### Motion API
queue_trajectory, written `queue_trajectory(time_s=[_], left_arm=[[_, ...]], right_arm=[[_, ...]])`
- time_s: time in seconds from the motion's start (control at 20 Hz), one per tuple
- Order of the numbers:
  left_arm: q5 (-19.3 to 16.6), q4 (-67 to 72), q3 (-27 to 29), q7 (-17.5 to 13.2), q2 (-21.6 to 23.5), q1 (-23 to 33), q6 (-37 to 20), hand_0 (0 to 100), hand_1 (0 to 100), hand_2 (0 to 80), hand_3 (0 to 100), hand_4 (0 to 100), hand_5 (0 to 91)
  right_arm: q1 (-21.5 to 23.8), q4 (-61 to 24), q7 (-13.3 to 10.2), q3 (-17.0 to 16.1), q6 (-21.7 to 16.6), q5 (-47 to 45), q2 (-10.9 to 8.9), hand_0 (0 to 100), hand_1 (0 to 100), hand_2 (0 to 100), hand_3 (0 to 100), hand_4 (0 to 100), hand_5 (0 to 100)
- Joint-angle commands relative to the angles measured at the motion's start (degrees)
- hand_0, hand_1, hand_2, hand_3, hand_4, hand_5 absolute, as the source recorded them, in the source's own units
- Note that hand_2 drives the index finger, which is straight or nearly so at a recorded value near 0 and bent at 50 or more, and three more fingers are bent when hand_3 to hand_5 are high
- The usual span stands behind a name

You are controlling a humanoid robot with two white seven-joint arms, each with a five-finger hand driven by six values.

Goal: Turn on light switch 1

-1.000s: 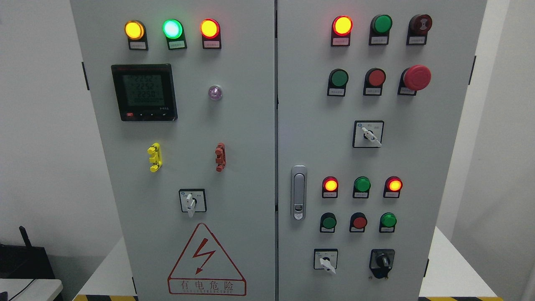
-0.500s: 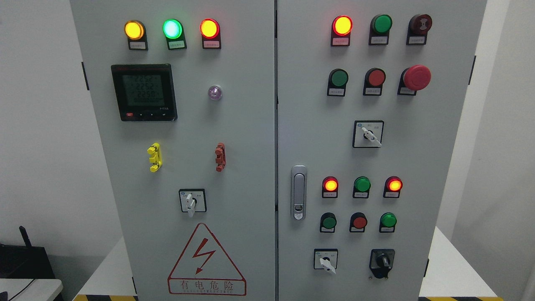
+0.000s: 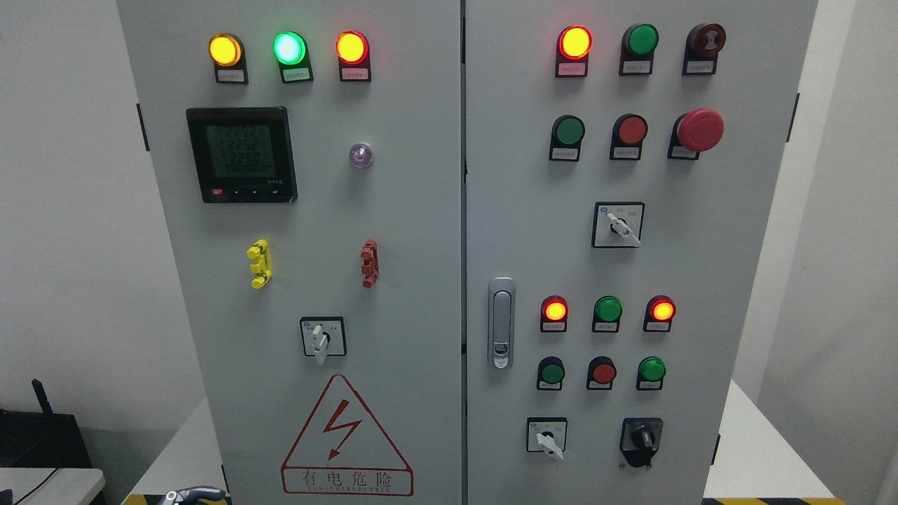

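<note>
Only a grey tip of the left hand pokes up at the bottom edge, too little to tell whether its fingers are spread or curled. Which control is light switch 1 cannot be read; the nearest rotary switch sits above and right of the hand, over the red warning triangle on the grey cabinet.

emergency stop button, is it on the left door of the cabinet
No, the red emergency stop button sits on the right door, in the upper right part, next to a flat red button.
</note>
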Motion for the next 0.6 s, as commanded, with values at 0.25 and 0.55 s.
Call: queue_trajectory(time_s=[0.25, 0.55], left_arm=[[-5.33, -1.86, -12.84, 6.38, -2.56, -6.66, 10.36, 3, 22, 49.0, 79, 85, 69.5], [-7.96, -1.77, -13.63, 10.51, -2.91, -10.97, 17.65, 2, 26, 50.8, 81, 86, 69.7]], right_arm=[[0.0, 0.0, 0.04, 1.14, 0.03, -1.49, 0.0, 12, 39, 0, 0, 0, 0], [0.0, 0.0, 0.04, 1.14, 0.03, -1.49, 0.0, 12, 39, 0, 0, 0, 0]])
